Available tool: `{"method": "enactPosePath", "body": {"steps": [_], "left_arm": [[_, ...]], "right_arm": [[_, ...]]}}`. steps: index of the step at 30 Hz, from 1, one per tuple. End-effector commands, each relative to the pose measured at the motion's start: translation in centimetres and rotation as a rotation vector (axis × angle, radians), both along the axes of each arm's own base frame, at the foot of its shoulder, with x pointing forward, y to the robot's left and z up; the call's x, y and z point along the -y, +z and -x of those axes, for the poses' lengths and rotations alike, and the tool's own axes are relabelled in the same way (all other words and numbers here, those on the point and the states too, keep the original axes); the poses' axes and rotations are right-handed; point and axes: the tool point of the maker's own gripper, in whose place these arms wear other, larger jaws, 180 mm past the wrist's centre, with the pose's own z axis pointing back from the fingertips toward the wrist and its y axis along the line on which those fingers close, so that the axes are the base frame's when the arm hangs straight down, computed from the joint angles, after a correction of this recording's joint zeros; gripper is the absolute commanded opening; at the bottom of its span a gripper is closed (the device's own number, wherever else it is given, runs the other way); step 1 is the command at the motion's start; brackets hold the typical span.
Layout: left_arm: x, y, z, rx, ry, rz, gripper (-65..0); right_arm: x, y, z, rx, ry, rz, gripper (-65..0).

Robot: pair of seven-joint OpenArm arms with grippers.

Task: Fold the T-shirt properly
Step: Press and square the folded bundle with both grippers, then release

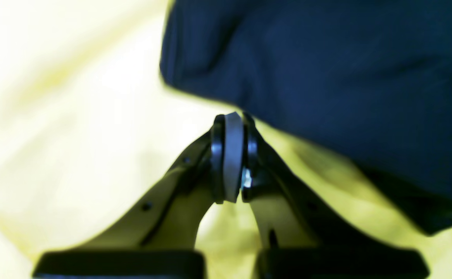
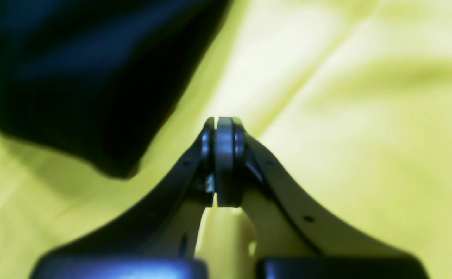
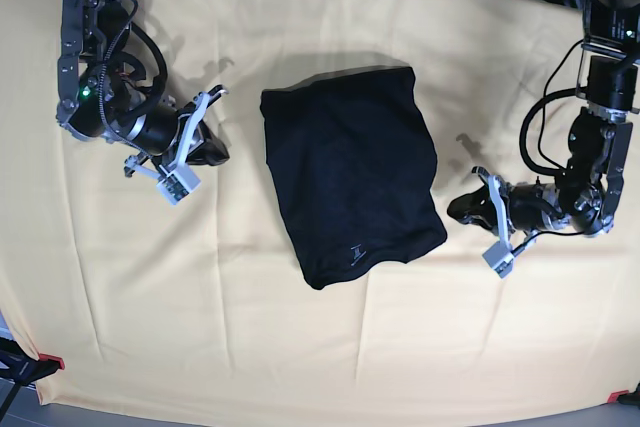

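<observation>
Closed pads fill both wrist views: the left claw (image 1: 233,159) has its two fingers pressed together with nothing between them, and the right claw (image 2: 224,162) is pinched the same way, also empty. Both hover well above the pale yellow cloth (image 3: 320,347) covering the tabletop. Between the arms, apart from each claw, the T-shirt (image 3: 350,172) lies folded into a compact dark rectangle, slightly skewed, with a tiny pale mark (image 3: 355,252) near its lower edge.

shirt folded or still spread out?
Folded. In the base view the T-shirt lies as a compact, roughly rectangular bundle on the yellow cloth, no sleeves sticking out. Both grippers are shut and off it.
</observation>
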Motion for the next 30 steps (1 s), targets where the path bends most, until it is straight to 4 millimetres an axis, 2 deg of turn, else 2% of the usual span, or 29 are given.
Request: {"method": "enactPosePath", "body": {"steps": [1, 3, 6, 12, 17, 20, 22, 25, 28, 30], "left_arm": [[0.5, 1.9, -1.4, 0.071, -0.002, 0.029, -65.0], [1.2, 0.8, -1.2, 0.076, -0.015, 0.0, -65.0], [2.6, 0.5, -1.6, 0.107, -0.026, 0.011, -65.0], [5.8, 0.1, -2.4, 0.202, -0.083, 0.002, -65.0], [8.6, -2.0, -1.6, 0.238, -0.199, -0.089, -65.0], [9.5, -2.2, -1.5, 0.256, -0.23, -0.106, -65.0], [9.4, -1.7, -2.1, 0.267, -0.231, -0.123, -65.0], [8.2, -0.4, -3.4, 0.272, -0.204, -0.148, -65.0], [6.6, 1.3, -3.4, 0.215, -0.169, -0.093, -65.0], [5.9, 2.3, -2.3, 0.167, -0.187, -0.04, -65.0]], "right_arm": [[-0.9, 1.0, -0.3, 0.03, 0.033, -0.045, -65.0], [-2.2, -0.4, 0.9, -0.014, 0.085, -0.046, -65.0], [-4.3, -1.3, 2.4, -0.043, 0.169, -0.046, -65.0], [-7.2, -1.8, 4.4, -0.077, 0.264, -0.069, -65.0], [-8.7, -1.5, 5.3, -0.1, 0.29, -0.122, -65.0], [-9.8, -1.3, 6.0, -0.123, 0.289, -0.166, -65.0], [-10.0, -1.2, 6.0, -0.111, 0.288, -0.152, -65.0], [-9.2, -0.6, 4.8, -0.051, 0.262, -0.083, -65.0], [-8.3, 1.9, 3.4, 0.028, 0.208, -0.096, -65.0], [-7.3, 3.9, 2.6, 0.087, 0.173, -0.112, -65.0]]}}
